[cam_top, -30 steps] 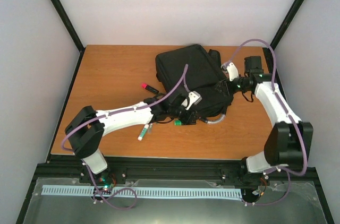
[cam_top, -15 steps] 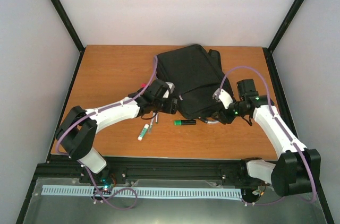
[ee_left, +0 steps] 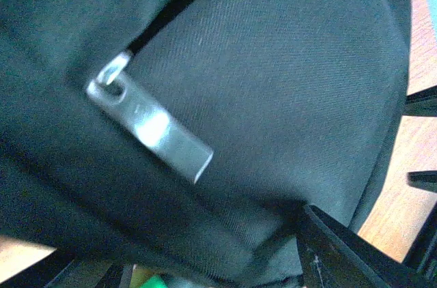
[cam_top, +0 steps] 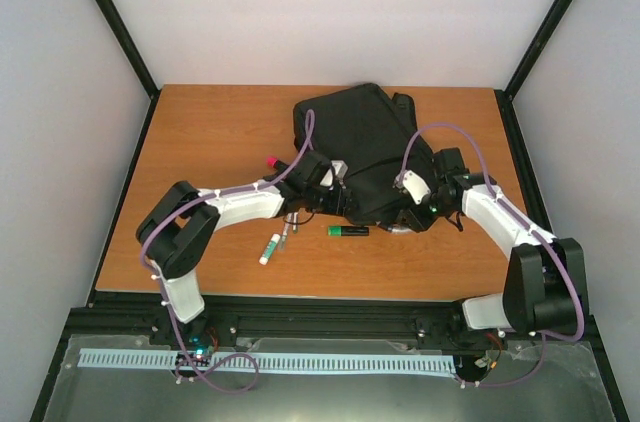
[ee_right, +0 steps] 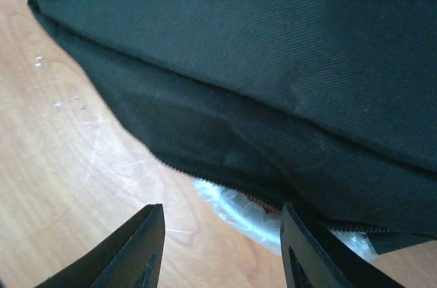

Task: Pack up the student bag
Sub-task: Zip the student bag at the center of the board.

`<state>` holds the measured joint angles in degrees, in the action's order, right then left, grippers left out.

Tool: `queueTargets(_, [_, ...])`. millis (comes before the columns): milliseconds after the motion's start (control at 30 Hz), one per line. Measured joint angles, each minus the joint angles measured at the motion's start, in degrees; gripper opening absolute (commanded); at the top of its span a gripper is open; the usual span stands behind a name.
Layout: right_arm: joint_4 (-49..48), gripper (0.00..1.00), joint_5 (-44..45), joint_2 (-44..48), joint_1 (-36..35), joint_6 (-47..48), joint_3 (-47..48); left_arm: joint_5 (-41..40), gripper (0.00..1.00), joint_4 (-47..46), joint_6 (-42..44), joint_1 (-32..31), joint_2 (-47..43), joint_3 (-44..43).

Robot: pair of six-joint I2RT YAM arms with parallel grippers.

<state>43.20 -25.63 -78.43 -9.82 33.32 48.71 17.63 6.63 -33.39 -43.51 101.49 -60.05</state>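
Zipper pull (ee_left: 147,127) on student bag (cam_top: 360,142): left wrist only.

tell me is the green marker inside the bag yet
Out: the green marker lies on the table, just in front of the bag.

Black woven fabric of the student bag (ee_left: 287,83) fills the frame. A silver metal zipper pull (ee_left: 150,127) lies tilted across it, ring end toward a dark zip line. Wooden tabletop (ee_left: 420,138) shows at right. One black finger (ee_left: 341,257) of the left tool (ee_left: 181,254) enters bottom right. A green sliver (ee_left: 153,280) meets the bottom edge.
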Motion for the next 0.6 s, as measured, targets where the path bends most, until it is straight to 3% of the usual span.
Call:
queueTargets(333, [-0.74,0.49,4.37,-0.04,7.23,-1.25,2.36,4.66,0.60,-1.01,-0.98,-2.69,9.81,-13.07])
queueTargets(600, [1.77,0.48,3.23,0.37,14.69,1.79,1.99,3.65,0.62,4.22,0.48,-5.51,8.68,-16.50])
